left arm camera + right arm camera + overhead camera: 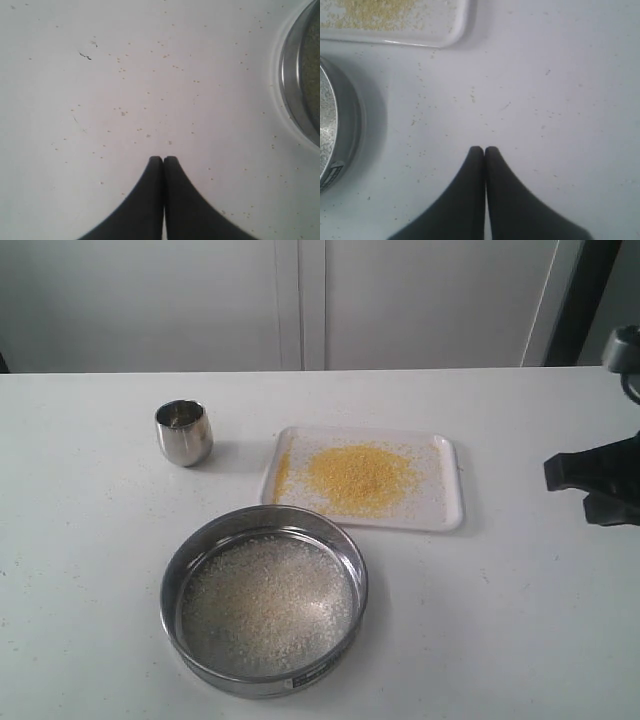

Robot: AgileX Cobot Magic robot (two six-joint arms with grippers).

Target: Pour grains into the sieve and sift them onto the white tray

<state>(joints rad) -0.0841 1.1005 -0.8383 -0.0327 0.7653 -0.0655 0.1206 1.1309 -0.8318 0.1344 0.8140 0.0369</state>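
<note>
Sieve [240, 683] on the worktop [80, 540], holding whitish grains [268, 605]; white tray [452, 490] just beyond the sieve bears yellow grains [360, 478]. Left jaws and right jaws pressed fully together, empty, over worktop either side of the sieve.

Table [90, 540]: white, peppered with tiny tan specks
Tray [452, 480]: white
Grains on the tray [360, 478]: golden yellow, thickest in the middle
Sieve [168, 590]: silvery steel, grey mesh
Grains in the sieve [265, 605]: whitish
Label [305, 680]: black and white
Cup [184, 435]: shiny silver, dark reflections
Left gripper [163, 159]: black
Right gripper [484, 148]: black
Wall [150, 300]: pale grey
</note>
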